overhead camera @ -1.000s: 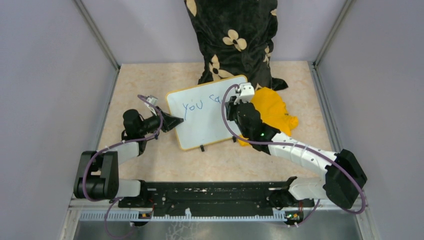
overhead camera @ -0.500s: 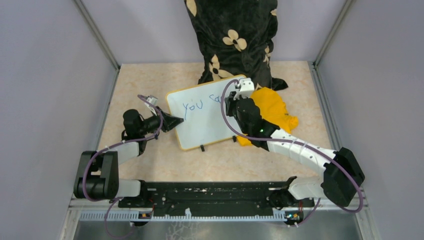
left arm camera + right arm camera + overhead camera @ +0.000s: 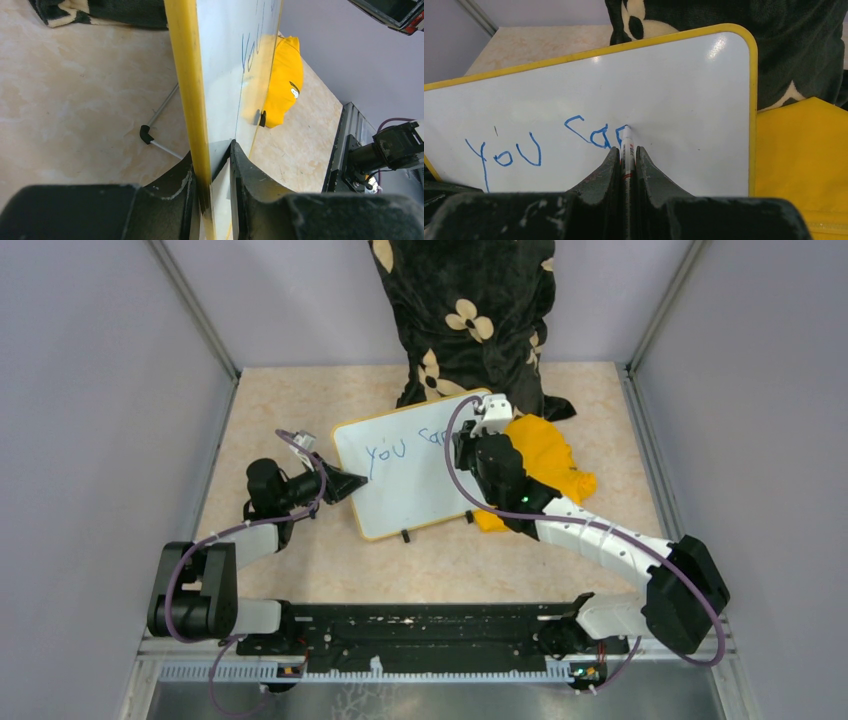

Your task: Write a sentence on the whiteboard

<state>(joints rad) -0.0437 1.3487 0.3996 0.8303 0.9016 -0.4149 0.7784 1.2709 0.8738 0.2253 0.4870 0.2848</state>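
The whiteboard [image 3: 410,475] is sitting mid-table, propped at a tilt, its top edge near the dark flowered fabric [image 3: 470,310] and its right side beside the yellow cloth [image 3: 545,465]. It is showing a glossy white face, rounded corners, a thin yellow frame and small black clips [image 3: 404,536] on its near edge. The sentence [image 3: 539,145] is appearing in blue marker as "you", then "ca" and the start of one more letter. The left gripper [image 3: 212,150] is clamping the board's left edge, its jaws standing narrowly apart around the frame. The right gripper [image 3: 626,150] is pinching a marker [image 3: 626,145] between nearly closed jaws, with the tip pressing on the board at the end of the writing.
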